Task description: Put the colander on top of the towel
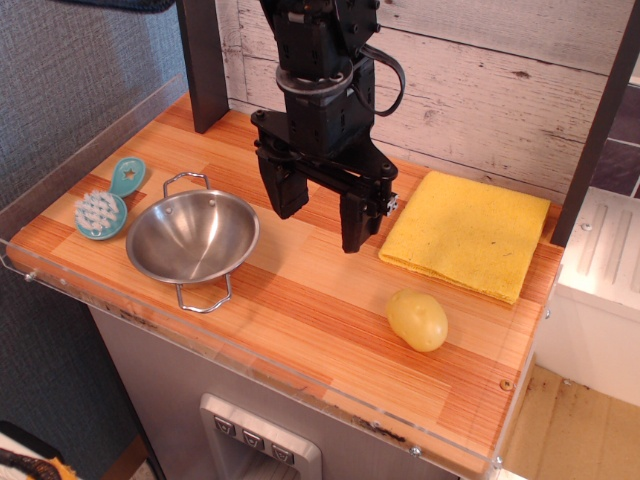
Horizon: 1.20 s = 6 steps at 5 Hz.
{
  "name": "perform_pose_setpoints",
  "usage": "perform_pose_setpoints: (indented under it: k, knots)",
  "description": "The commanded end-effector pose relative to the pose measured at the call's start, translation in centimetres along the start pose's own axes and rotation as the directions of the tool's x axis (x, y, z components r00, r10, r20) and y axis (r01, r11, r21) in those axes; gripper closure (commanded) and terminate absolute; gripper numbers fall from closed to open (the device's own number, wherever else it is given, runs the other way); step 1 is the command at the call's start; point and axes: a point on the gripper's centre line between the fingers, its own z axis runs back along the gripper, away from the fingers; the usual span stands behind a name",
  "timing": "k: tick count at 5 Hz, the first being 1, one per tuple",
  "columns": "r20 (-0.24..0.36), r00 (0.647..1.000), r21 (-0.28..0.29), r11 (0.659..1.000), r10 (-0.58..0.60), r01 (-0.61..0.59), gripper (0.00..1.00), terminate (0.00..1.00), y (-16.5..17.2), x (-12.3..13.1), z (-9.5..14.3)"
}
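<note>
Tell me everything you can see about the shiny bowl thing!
The colander is a round, shiny bowl that looks like stainless steel, with two thin wire loop handles, one at the back and one at the front. It sits upright and empty on the wooden table, left of center. A teal brush lies close on its left. The open gripper hangs to its right, not touching it.

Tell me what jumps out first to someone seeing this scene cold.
The black end effector dominates, hanging open over the middle of the wooden counter with nothing between its fingers. Left of it sits the shiny steel colander, with a teal brush beside it. On the right lies the yellow towel, a yellow potato in front of it.
</note>
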Motion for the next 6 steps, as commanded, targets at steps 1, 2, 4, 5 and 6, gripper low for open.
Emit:
perform_pose_setpoints:
  k: [1,2,4,5,6]
  knots:
    - [0.000,1.000,0.000,1.000,0.000,0.000,0.00,0.00,0.0,0.0,0.0]
    - [0.003,0.999,0.004,0.999,0.032,-0.032,0.00,0.00,2.2,-1.3,0.2]
    - [-0.052,0.996,0.048,0.996,0.079,-0.076,0.00,0.00,5.7,-2.7,-1.2]
    - [-0.077,0.994,0.056,0.996,0.074,-0.069,0.00,0.00,5.8,-2.5,-2.5]
    - [-0.066,0.993,0.049,0.994,0.096,-0.093,0.00,0.00,6.0,-1.7,-3.8]
